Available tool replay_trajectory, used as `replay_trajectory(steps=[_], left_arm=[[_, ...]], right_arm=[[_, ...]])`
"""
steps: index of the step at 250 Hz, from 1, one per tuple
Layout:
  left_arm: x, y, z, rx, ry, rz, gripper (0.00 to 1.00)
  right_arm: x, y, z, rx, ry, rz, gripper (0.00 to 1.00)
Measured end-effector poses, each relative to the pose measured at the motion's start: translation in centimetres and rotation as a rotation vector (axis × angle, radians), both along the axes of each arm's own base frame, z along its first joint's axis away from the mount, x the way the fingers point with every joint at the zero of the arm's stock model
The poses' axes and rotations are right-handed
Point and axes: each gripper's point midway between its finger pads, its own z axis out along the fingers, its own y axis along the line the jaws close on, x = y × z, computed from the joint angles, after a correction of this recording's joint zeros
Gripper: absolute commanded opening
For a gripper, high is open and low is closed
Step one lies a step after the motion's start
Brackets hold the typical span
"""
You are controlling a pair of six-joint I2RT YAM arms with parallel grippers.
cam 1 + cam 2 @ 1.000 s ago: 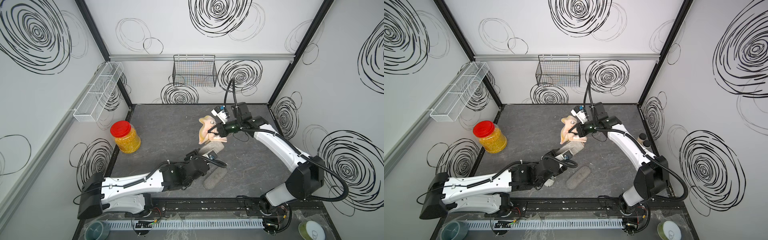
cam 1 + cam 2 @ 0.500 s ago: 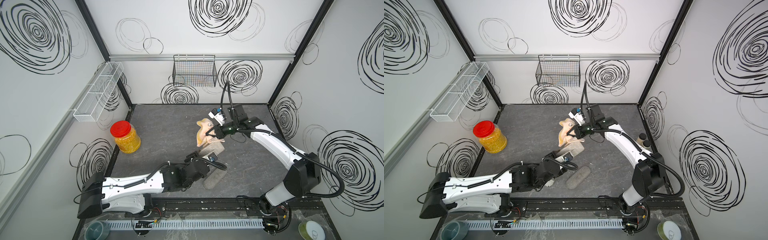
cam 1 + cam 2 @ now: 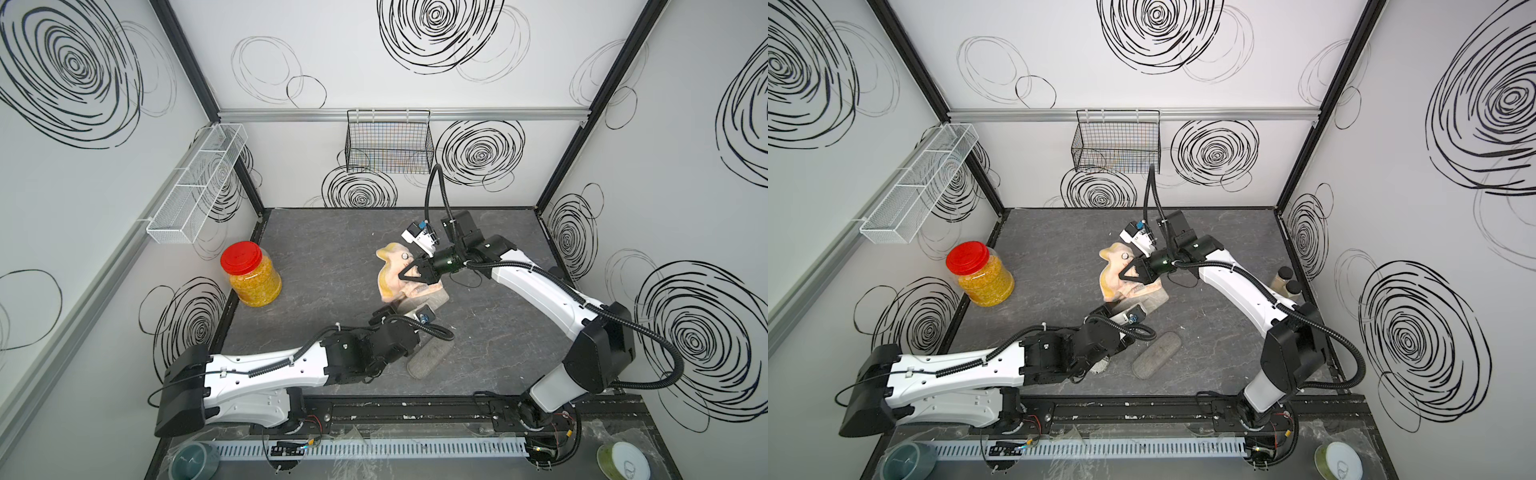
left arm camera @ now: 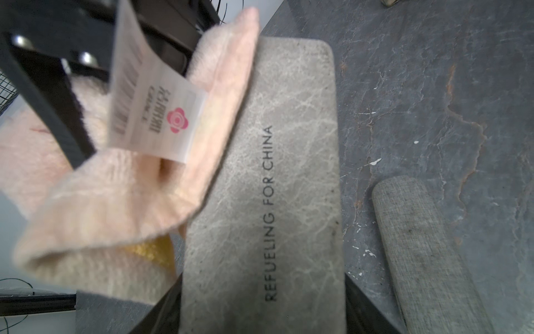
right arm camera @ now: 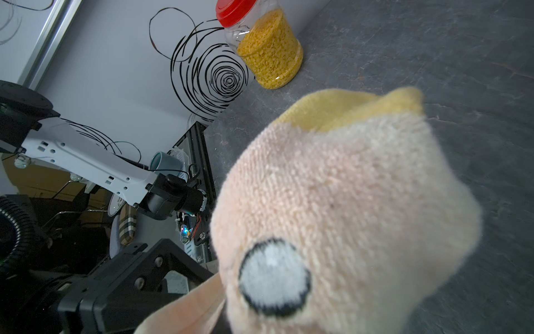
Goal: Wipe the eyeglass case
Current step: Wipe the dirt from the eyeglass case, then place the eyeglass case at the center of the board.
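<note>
Right jaws clamp shut on a pink-and-yellow, duck-faced terry cloth [image 3: 390,278], whose folds lie against one long edge of the grey eyeglass case [image 4: 277,179] printed "REFUELING FOR CHINA". Left jaws, partly parted, grip that case by one end, over the middle of the dark counter [image 3: 498,249]. A second case [image 3: 430,359] of grey fabric lies near it; a red-lidded jar [image 3: 251,274] of yellow grains stands well apart by the wall.

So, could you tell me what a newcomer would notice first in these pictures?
The peach duck-shaped cloth, pinched in the right gripper mid-table, lying against the grey eyeglass case that the left gripper holds. Next, the red-lidded jar of yellow grains by the left wall.
</note>
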Motion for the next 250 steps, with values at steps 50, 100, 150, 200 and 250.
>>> replay_trajectory(steps=[50, 100, 150, 200, 250], left_arm=[[-0.1, 0.1, -0.5, 0.001, 0.01, -0.001, 0.54], [-0.1, 1.2, -1.6, -0.026, 0.03, 0.043, 0.53], [0.5, 2.1, -1.1, -0.107, 0.047, 0.126, 0.53], [2.3, 3.0, -2.0, -0.206, 0.149, 0.263, 0.54], [5.4, 4.9, -5.9, -0.251, 0.296, 0.431, 0.54]], right_arm=[[1.5, -2.1, -0.7, -0.015, 0.019, -0.077, 0.01], [4.7, -9.8, -1.9, -0.062, 0.042, -0.36, 0.01], [4.0, -13.7, -1.8, -0.077, -0.024, -0.576, 0.0], [1.1, -16.4, -3.4, -0.043, -0.06, -0.711, 0.01], [-1.0, -17.5, -4.0, 0.005, -0.079, -0.759, 0.01]])
